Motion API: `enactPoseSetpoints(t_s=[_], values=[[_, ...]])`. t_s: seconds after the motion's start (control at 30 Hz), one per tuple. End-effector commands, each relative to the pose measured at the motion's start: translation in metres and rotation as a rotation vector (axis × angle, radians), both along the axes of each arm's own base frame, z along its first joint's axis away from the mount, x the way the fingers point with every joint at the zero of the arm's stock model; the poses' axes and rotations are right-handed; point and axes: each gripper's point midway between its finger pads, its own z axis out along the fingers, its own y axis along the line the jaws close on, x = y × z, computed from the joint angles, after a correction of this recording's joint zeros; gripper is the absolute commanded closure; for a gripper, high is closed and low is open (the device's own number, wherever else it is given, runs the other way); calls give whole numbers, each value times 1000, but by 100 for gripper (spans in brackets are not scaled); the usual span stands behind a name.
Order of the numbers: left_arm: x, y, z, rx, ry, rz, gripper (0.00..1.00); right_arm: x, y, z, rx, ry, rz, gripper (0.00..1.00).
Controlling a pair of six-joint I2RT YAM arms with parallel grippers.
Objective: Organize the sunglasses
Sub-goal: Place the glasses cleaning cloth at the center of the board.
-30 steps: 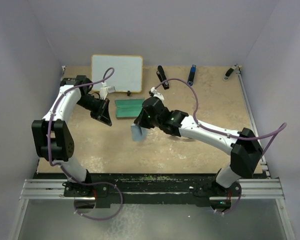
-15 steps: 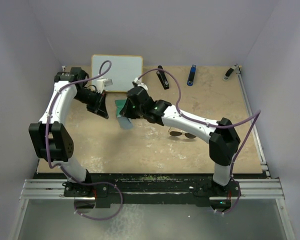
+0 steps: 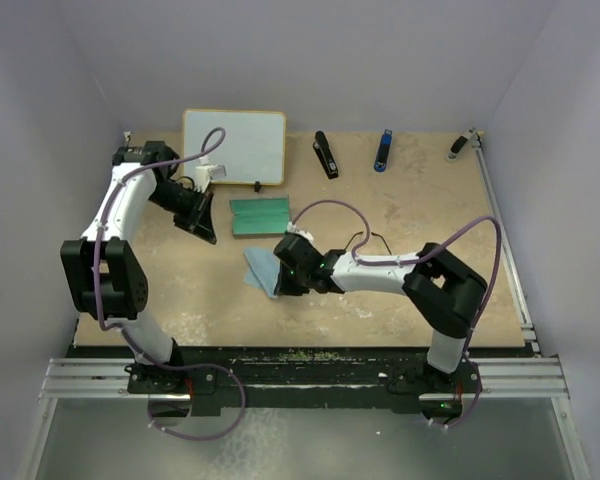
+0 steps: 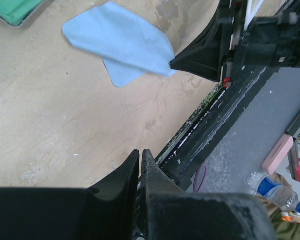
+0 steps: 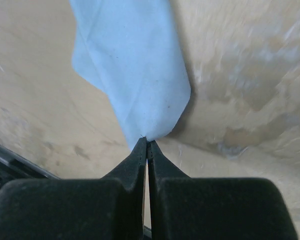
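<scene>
Tan speckled tabletop, lilac walls.
We see right gripper pinching a light-blue square cloth, left gripper clenched empty.

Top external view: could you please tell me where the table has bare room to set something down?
Bare: the right half between the blue object and the right arm; the front-left strip beside the cloth. Crowded: back-left, around whiteboard, green case and left claw.
</scene>
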Motion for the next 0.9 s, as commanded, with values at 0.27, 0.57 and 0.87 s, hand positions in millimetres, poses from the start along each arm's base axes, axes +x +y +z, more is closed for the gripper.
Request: enactPoseSetpoints(t_s=[0.27,0.57,0.87], values=[[-12,-8,-48,101,25,-111,90,-27,35,1,74,-12,-3,100],[-3,-25,-87,191,-159,-188,75,-23,30,6,151,46,-46,100],[2,-47,-103,218,-301,-270,56,-17,12,-7,219,107,-84,100]])
